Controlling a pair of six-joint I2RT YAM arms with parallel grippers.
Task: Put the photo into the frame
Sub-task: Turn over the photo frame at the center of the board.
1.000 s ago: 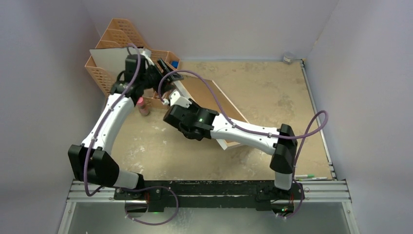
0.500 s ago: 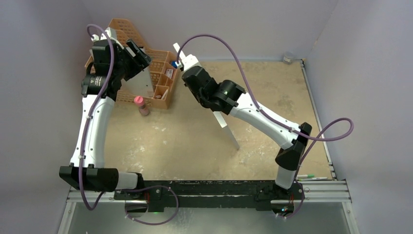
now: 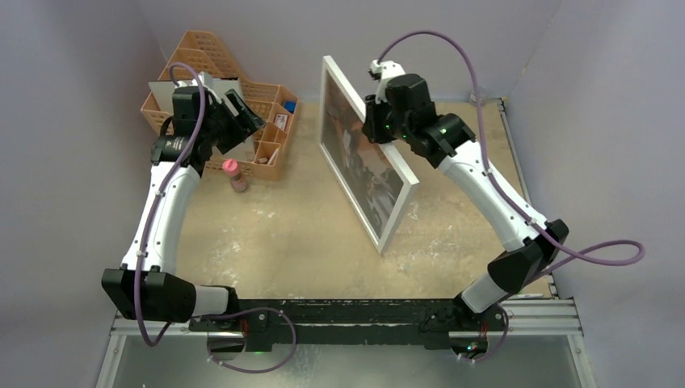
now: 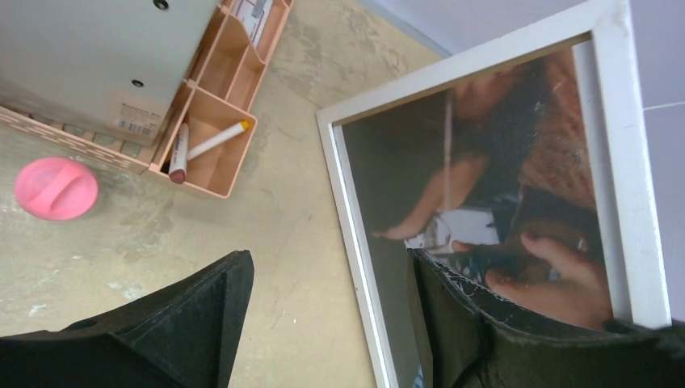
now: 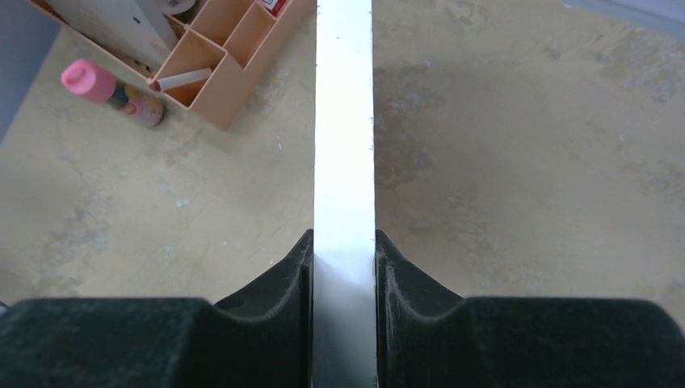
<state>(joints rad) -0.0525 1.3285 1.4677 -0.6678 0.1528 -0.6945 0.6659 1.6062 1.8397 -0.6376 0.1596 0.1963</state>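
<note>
The frame [image 3: 396, 217] stands up on edge mid-table, its white front border facing left. Behind its pane shows the photo [image 3: 365, 166], dark with orange-tan arms. My right gripper [image 3: 375, 115] is shut on the frame's upper edge; in the right wrist view the white edge [image 5: 343, 121] runs straight between the jaws of the right gripper [image 5: 343, 246]. My left gripper [image 3: 245, 115] hovers open by the organiser, apart from the frame. The left wrist view looks past the open left gripper [image 4: 327, 260] at the frame's border [image 4: 347, 218] and the photo [image 4: 485, 186].
A peach lattice organiser [image 3: 266, 121] stands at the back left with a white board [image 3: 182, 93] and a marker [image 4: 206, 144] in it. A pink-capped bottle [image 3: 235, 174] stands in front of it. Pens [image 3: 517, 295] lie near the front right rail.
The right arm has swung up and back, turning the held frame so that its front shows instead of its back. The left gripper has drawn back toward the organiser and opened wider.
</note>
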